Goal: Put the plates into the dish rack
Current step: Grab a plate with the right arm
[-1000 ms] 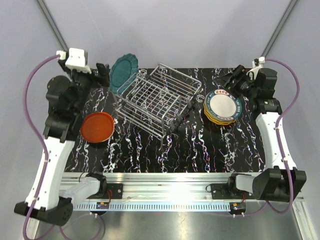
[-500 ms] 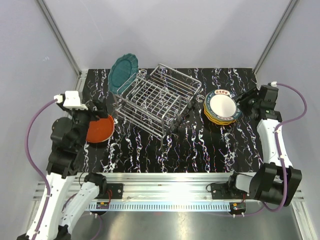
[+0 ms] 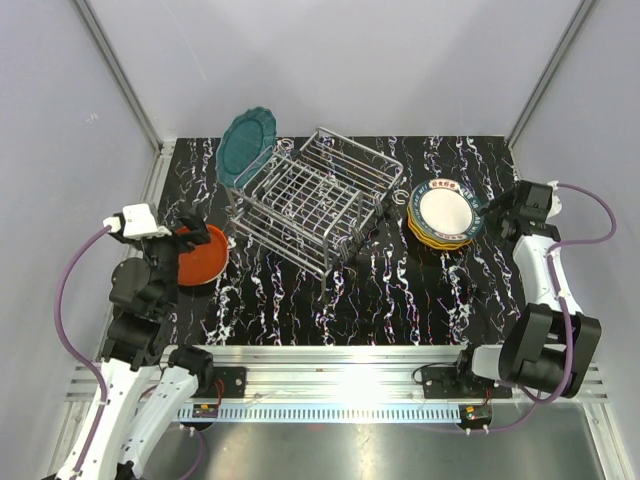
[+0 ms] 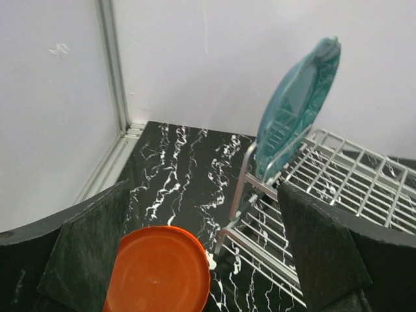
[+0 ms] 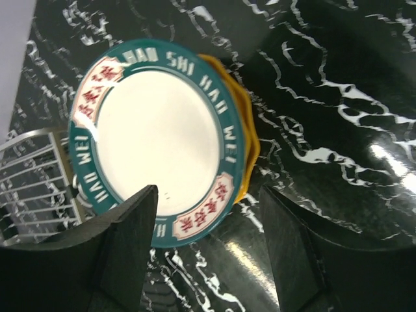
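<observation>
Left pincer [image 4: 203, 218] spread, empty, above the red-orange plate [image 4: 159, 273], which lies flat by the worktop's [image 3: 400, 290] left edge. Right pincer [image 5: 208, 221] spread too, at the rim of the stacked plates [image 5: 156, 136] near the right edge. One teal plate [image 4: 296, 104] leans at the dish rack's [image 4: 338, 175] far-left end. My worries: a flat rim gives little purchase, so a slip shoves the plate; a stack pinch may lift two.

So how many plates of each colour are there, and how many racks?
Dish rack: 1
Teal plate, standing in the rack: 1
Red-orange plate: 1
Cream plate with a teal rim: 1
Yellow-orange plate under the cream one: at least 1; the stack may hide more
Total: at least 5 things, 4 of them plates
</observation>
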{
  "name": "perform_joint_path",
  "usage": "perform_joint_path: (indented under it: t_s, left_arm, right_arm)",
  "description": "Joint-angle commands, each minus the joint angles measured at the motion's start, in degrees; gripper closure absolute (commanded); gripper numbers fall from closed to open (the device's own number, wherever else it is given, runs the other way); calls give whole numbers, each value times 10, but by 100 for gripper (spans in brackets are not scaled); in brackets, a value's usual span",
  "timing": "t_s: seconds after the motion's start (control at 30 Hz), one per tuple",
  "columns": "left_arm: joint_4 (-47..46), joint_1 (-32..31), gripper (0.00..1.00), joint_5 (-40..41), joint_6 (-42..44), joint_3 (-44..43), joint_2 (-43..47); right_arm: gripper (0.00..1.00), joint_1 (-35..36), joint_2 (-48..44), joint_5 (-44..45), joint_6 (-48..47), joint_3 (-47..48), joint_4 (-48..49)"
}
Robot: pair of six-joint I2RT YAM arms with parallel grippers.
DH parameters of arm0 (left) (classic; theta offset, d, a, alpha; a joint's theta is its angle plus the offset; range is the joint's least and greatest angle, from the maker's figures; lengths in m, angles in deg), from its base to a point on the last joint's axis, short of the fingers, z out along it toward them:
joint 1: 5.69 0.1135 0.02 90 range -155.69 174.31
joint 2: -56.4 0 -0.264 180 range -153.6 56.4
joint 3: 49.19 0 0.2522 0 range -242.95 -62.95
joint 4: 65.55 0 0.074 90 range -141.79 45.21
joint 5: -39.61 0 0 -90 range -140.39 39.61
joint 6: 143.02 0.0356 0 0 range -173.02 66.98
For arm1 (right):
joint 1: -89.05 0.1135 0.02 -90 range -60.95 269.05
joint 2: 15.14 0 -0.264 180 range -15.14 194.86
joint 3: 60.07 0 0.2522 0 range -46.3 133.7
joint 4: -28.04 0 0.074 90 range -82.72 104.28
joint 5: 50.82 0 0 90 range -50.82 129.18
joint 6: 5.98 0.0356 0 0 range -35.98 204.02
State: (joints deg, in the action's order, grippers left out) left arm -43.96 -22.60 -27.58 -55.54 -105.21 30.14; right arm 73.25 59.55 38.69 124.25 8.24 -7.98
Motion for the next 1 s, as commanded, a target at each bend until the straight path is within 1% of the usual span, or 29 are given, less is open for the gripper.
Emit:
perform_joint_path:
  t_s: [0.0, 0.03, 0.13, 0.27, 0.37, 0.57, 0.67, 0.7, 0.73, 0.8, 0.83, 0.97]
  left_arm:
    - [-46, -9, 1, 67, 6, 2, 21]
    - [-48, -12, 1, 85, 9, 6, 29]
    - [-51, -20, 1, 103, 15, 10, 37]
    - [-49, -22, 1, 100, 15, 9, 31]
    - [-47, -23, 1, 99, 14, 7, 30]
    - [-48, -25, 1, 89, 13, 10, 26]
    - [-47, -27, 1, 88, 14, 9, 25]
    - [-48, -27, 1, 90, 15, 10, 25]
    - [-48, -27, 1, 90, 16, 10, 26]
    - [-48, -30, 1, 89, 16, 10, 25]
    - [-48, -30, 1, 90, 16, 10, 25]
    - [-48, -30, 1, 91, 16, 10, 25]
  right_arm:
    - [29, -21, 13, 30, -17, -11, 16]
    - [28, -24, 17, 28, -18, -19, 20]
    - [28, -30, 31, 10, -16, -34, 43]
    - [30, -30, 53, -38, -3, -45, 78]
    - [30, -30, 77, -53, 4, -52, 111]
    - [31, -30, 108, -70, 9, -59, 131]
    - [35, -30, 126, -82, 15, -66, 143]
    - [39, -30, 129, -85, 19, -66, 148]
    - [47, -30, 132, -87, 20, -68, 151]
    - [53, -30, 136, -92, 24, -70, 156]
    - [57, -30, 136, -92, 24, -70, 156]
    - [59, -30, 128, -91, 22, -69, 144]
